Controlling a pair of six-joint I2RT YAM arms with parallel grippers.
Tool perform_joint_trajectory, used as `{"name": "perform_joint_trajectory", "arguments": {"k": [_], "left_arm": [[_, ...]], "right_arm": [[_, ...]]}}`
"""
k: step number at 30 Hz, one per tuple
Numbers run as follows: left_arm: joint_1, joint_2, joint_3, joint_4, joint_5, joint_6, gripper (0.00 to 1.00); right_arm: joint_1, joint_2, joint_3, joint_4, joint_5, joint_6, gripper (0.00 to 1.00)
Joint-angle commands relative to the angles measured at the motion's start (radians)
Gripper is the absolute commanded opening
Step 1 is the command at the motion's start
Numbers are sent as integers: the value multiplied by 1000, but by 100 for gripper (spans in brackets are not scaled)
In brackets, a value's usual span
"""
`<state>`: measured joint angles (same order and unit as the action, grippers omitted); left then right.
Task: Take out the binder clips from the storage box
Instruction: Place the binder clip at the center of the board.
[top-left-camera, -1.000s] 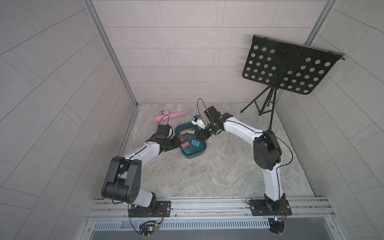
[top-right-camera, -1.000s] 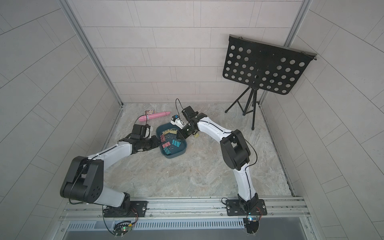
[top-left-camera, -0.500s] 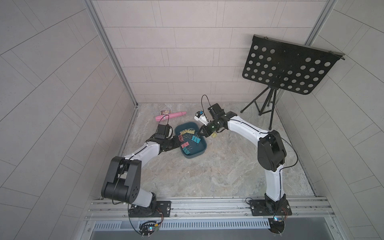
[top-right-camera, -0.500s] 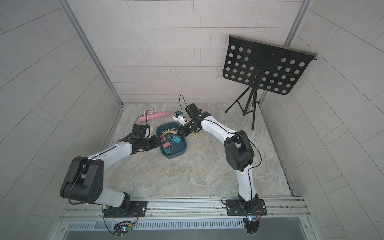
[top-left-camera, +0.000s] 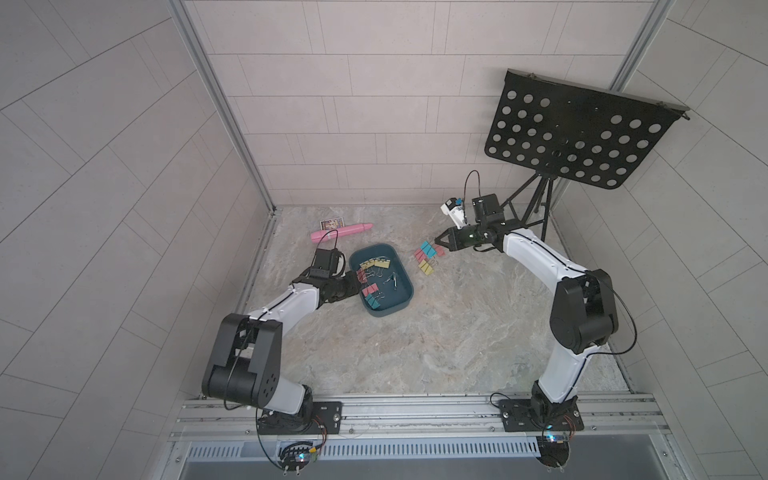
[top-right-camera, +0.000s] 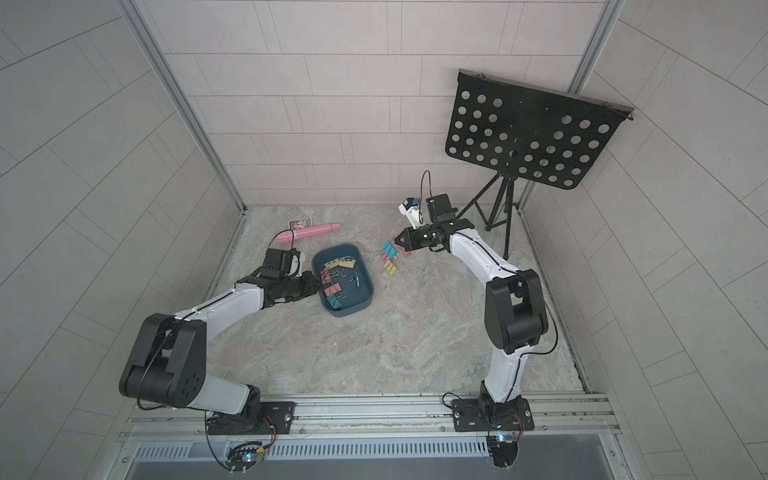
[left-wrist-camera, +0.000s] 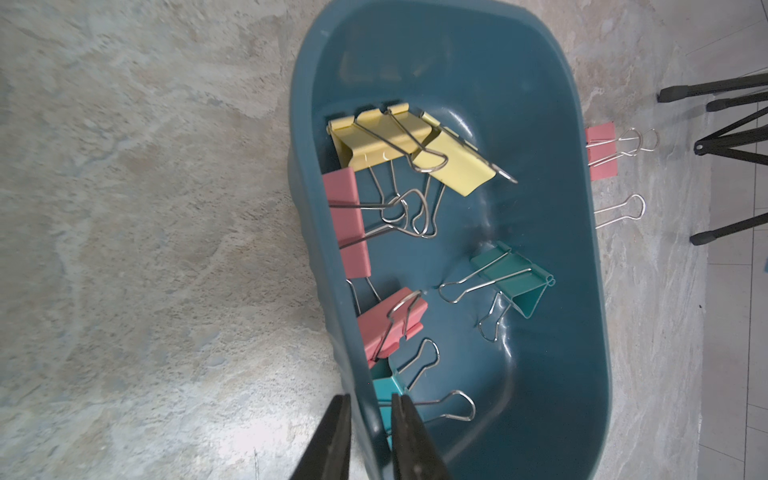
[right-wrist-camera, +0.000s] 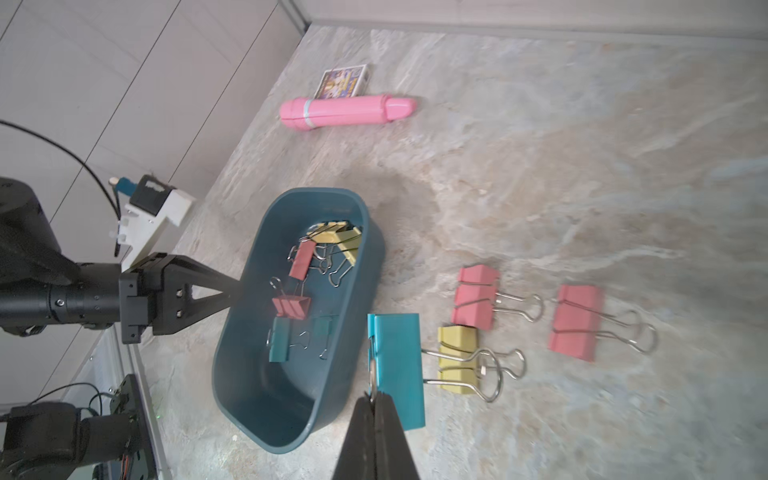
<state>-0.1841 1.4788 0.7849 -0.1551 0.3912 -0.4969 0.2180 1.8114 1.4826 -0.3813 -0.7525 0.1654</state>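
The dark teal storage box (top-left-camera: 406, 272) (top-right-camera: 369, 279) (left-wrist-camera: 582, 291) (right-wrist-camera: 232, 374) sits on the stone floor left of centre. My left gripper (top-left-camera: 354, 286) (top-right-camera: 316, 283) (left-wrist-camera: 369, 419) is shut on its near wall, one finger (left-wrist-camera: 332, 440) outside and one inside. Several binder clips lie in the box: yellow (left-wrist-camera: 382, 133), pink (left-wrist-camera: 347, 224) and teal (left-wrist-camera: 515, 278). My right gripper (top-left-camera: 436, 240) (top-right-camera: 397, 240) (right-wrist-camera: 376, 401) is shut on the wire handle of a teal binder clip (right-wrist-camera: 397, 365) (top-left-camera: 427, 249), right of the box. Pink (right-wrist-camera: 476, 301) and yellow (right-wrist-camera: 457, 359) clips lie on the floor there.
A long pink tube (top-left-camera: 340, 232) (right-wrist-camera: 345, 112) and a small printed card (top-left-camera: 332, 223) (right-wrist-camera: 345, 81) lie near the back left wall. A black music stand (top-left-camera: 577, 133) rises at the back right, its tripod legs (left-wrist-camera: 731, 145) close behind the right arm.
My right gripper has moved from over the box to its right with the teal clip, to the clips on the floor. The left gripper has kept its hold on the box wall.
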Motion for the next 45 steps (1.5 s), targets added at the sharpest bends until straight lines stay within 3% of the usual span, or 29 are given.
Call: {"name": "perform_joint_trajectory", "arguments": {"k": [1,22,45], "left_arm": [[-5,-32,-9,-14,-14,13,26],[-5,-33,-9,-18,-23,12,26],[-7,-23,2,-20,-21,9,26]], "right_arm": [[-35,-34,-51,82,-11,65,0],[-214,82,-142,285,91,237,0],[-222,311,60,272,81,272,0]]}}
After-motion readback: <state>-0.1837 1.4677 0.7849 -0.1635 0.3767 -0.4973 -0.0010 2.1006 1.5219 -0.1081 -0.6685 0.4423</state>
